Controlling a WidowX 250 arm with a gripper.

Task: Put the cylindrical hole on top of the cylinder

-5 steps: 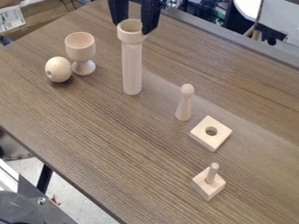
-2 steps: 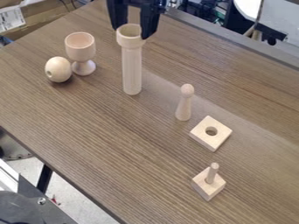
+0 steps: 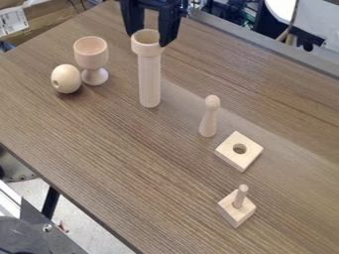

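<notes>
At the near left corner of the view, beyond the edge of the worktop, a dark machine part with a metal bolt stands over pale floor. Nearest on the worktop is a small square base with a thin peg standing upright from its middle. Behind it a square block lies flat, a round hole through its centre. Just past the block, a little to the left, a slim round-headed figure stands upright.

Farther back and more to the left stands the cylinder, tall, pale and upright. At the left, a wooden ball lies with a small dark hole in its side, close beside an upright goblet.

The ring, wider than the cylinder, is at the cylinder's top, its open mouth up. It hides the cylinder's upper end, so I cannot tell how fully it is seated. The black hand hangs over it from the top edge, its fingers parted by about the ring's width and gripping it from both sides. Beyond the worktop's far left edge there is cardboard.
</notes>
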